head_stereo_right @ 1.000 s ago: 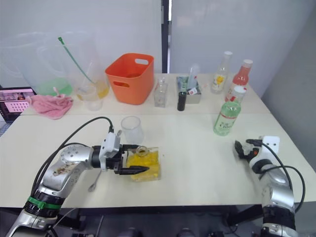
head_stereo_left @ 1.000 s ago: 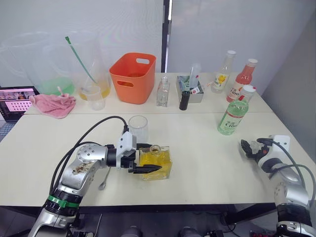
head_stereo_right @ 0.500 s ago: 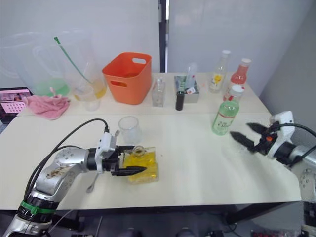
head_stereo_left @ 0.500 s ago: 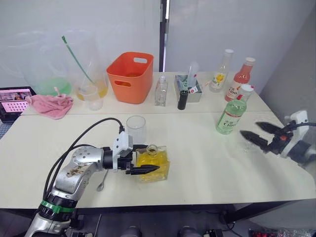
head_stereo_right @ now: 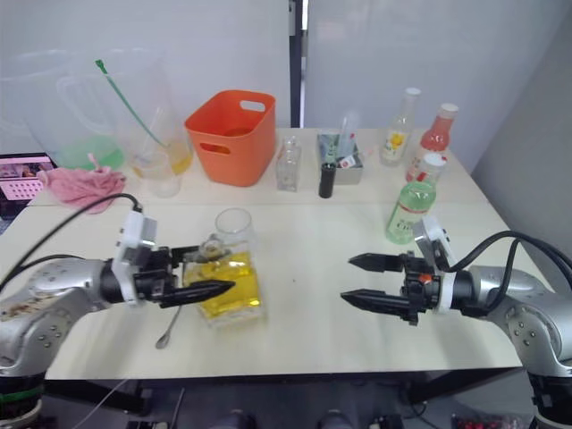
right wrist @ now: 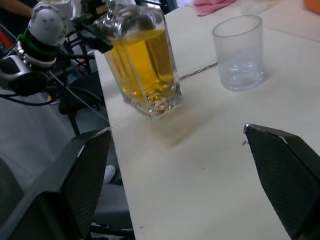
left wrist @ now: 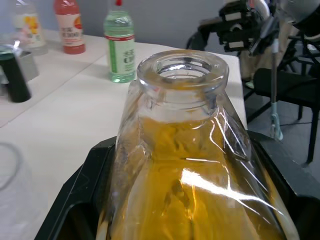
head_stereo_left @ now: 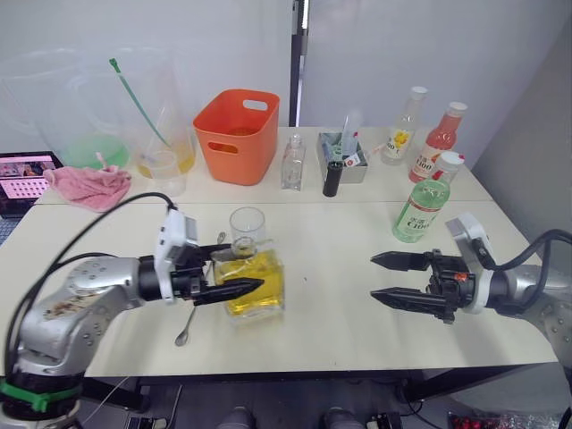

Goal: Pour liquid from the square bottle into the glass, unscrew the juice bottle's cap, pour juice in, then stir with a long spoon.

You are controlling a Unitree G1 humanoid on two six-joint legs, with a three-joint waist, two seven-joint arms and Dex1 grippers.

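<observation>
- The square bottle (head_stereo_left: 249, 284) is clamped between the fingers of the left gripper (head_stereo_left: 223, 271), near the front of the table (head_stereo_left: 331, 250).
- The glass (head_stereo_left: 247, 230) is seen just behind the bottle, the long spoon (head_stereo_left: 189, 324) beside it.
- The right gripper (head_stereo_left: 393, 278) is held wide apart above the table, with nothing in it.
- The juice bottle (head_stereo_left: 422, 207) is placed behind the right gripper.

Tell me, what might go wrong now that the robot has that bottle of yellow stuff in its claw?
The left gripper grips the square bottle, which has no stopper, so a quick tilt could spill yellow liquid onto the table. The glass stands right behind the bottle and is narrow, so the bottle could knock it or the pour could miss. The long spoon lies beside the bottle and might get swept away.
</observation>
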